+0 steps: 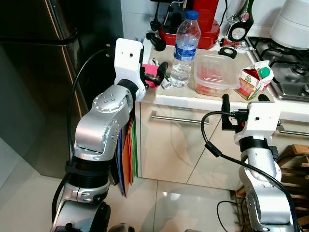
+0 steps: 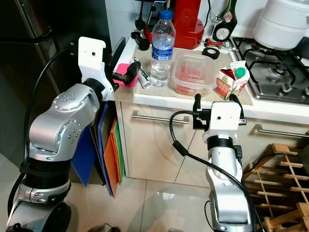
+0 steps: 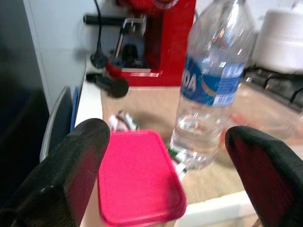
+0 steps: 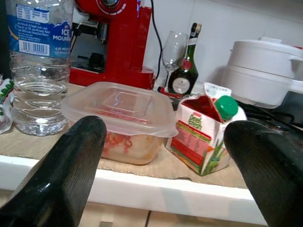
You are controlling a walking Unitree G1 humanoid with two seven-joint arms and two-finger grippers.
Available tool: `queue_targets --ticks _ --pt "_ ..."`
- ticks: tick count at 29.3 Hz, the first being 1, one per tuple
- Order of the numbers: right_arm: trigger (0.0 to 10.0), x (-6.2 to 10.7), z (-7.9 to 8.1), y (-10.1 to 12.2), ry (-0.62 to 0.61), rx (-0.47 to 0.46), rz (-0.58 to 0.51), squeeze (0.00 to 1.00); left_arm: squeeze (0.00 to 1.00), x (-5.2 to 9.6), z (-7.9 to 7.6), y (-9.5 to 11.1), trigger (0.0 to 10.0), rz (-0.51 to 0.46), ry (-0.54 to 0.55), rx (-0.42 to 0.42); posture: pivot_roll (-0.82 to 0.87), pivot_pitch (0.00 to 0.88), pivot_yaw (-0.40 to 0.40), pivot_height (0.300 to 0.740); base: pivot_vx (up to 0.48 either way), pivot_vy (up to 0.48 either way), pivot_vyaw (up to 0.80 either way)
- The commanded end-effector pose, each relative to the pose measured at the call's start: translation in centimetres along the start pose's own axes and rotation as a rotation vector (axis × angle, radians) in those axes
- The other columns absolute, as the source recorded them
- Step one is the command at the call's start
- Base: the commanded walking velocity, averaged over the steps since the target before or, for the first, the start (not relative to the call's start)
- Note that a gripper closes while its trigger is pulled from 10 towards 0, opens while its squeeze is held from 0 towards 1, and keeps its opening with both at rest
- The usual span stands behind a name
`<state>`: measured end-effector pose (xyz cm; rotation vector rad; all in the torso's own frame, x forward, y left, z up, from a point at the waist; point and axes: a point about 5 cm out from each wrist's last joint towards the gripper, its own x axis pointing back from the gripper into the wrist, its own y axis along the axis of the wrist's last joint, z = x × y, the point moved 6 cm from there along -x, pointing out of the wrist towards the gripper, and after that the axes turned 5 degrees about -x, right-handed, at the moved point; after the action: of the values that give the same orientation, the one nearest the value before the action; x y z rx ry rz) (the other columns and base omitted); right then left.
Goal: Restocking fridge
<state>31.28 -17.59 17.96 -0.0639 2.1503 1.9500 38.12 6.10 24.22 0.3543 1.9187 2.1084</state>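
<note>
**A:** Where did you have the left gripper (image 1: 161,73)?

**B:** You had it raised at the table's (image 1: 193,100) front-left corner, jaws spread wide and holding nothing. In the left wrist view, the pink lidded box (image 3: 137,177) lay between the 2 fingers (image 3: 61,175), close by the left one; whether they touched, I could not tell.

**A:** And the water bottle (image 1: 185,48)?

**B:** It stood upright on the beige mat (image 2: 190,96), at about 2 o'clock from the pink box, near it but apart. A small green-and-white packet (image 2: 144,77) lay between them.

**A:** What about the right gripper (image 2: 216,102)?

**B:** You held it a little higher than the table top, just off its front edge, jaws wide open and empty, pointing at the goods. In the right wrist view, the clear food container (image 4: 120,120), lid on with something red inside, sat between the fingers (image 4: 57,179), and the juice carton (image 4: 206,135) with a green cap stood just beside it at 3 o'clock, tilted.

**A:** And the fridge (image 1: 43,72)?

**B:** Its dark body rose at 9 o'clock from the table, door shut. The red coffee machine (image 1: 193,24) stood at the back of the table, at 12 o'clock from the bottle.
</note>
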Motion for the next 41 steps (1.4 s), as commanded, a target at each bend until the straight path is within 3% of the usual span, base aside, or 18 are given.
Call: queue_targets --ticks 1,11,22,28,41 --pt "10.0 0.2 0.1 0.0 0.001 0.001 0.008 0.0 0.0 0.2 -0.5 -0.1 10.0 0.008 -0.002 -0.009 -0.1 0.049 -0.009 0.74 0.0 0.0 0.0" --pt "10.0 0.2 0.5 -0.4 0.001 -0.01 0.016 0.0 0.0 0.3 -1.0 -1.3 10.0 0.083 -0.019 -0.064 -0.09 0.043 0.007 0.74 0.0 0.0 0.0" --pt "10.0 0.1 0.9 -0.7 -0.004 -0.021 0.02 0.0 0.0 0.6 -1.2 -1.5 10.0 0.117 -0.025 -0.107 -0.07 0.032 0.019 0.74 0.0 0.0 0.0" --pt "10.0 0.0 1.6 -1.0 0.007 -0.035 0.023 0.0 0.0 0.7 -0.4 -1.7 10.0 0.129 0.008 -0.114 -0.05 0.026 0.025 0.74 0.0 0.0 0.0" --pt "10.0 0.1 1.8 -0.9 -0.008 -0.046 0.015 0.0 0.0 0.4 -1.0 -2.5 10.0 0.165 -0.023 -0.145 -0.07 0.026 0.047 0.74 0.0 0.0 0.0"
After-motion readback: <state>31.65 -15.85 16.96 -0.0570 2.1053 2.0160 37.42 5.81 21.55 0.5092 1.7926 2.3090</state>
